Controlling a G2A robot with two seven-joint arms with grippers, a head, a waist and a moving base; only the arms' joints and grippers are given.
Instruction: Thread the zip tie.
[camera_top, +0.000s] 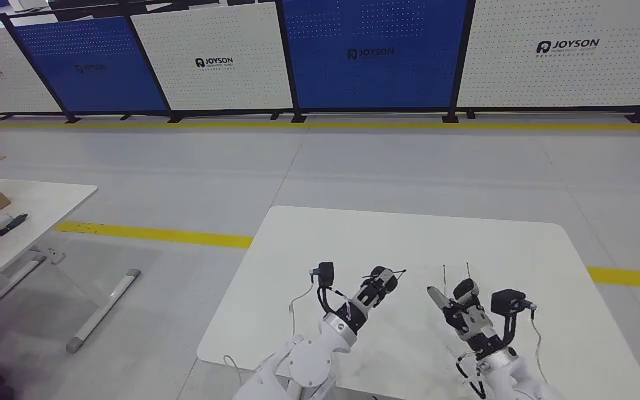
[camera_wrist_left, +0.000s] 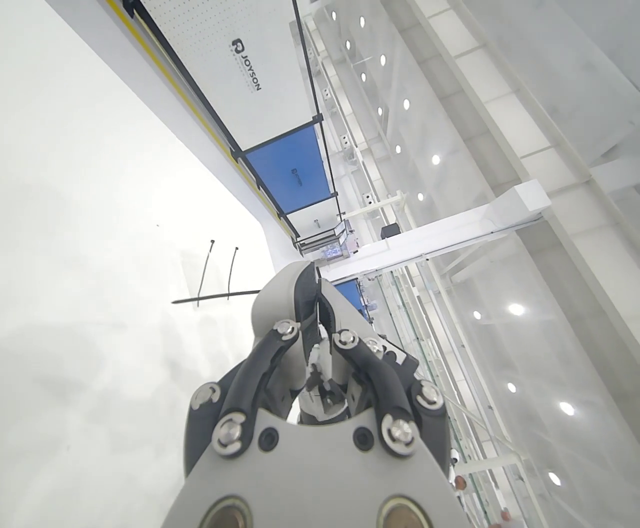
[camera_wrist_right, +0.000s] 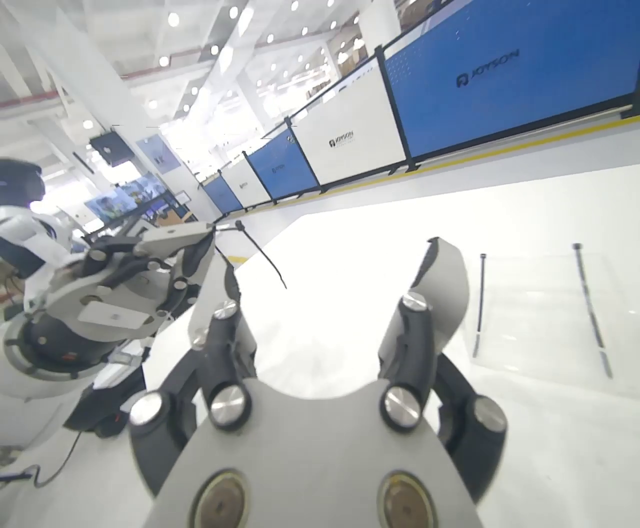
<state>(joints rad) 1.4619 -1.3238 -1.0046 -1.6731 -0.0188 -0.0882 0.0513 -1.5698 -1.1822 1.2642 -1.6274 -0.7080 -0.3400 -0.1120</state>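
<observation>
Left hand (camera_top: 386, 277) sits high over the near table (camera_top: 330, 250) edge, fingers pinched fully together on the zip tie (camera_wrist_left: 215, 298). In the left wrist view the strap leaves the closed fingertips sideways, its long axis running across the table and its tail pointing toward the robot's right side. In the right wrist view the left hand (camera_wrist_right: 210, 240) holds the zip tie (camera_wrist_right: 260, 252) with the head poking out just past the fingertips and the tail drooping in a slight curve toward the right hand. Right hand (camera_top: 449, 293) is beside it and apart, fingers spread wide with nothing between them; the same wide gap shows in its own wrist view (camera_wrist_right: 330, 255). Just beyond the right hand a spare zip tie (camera_wrist_right: 481, 300) and a second spare zip tie (camera_wrist_right: 592, 310) lie flat on a clear sheet (camera_wrist_right: 535, 310). They are side by side and apart, roughly parallel, long axes running away from the robot with heads at the far ends. Past the table are grey floor, a yellow floor line (camera_top: 150, 234), then a fence of blue and white panels (camera_top: 375, 50).
</observation>
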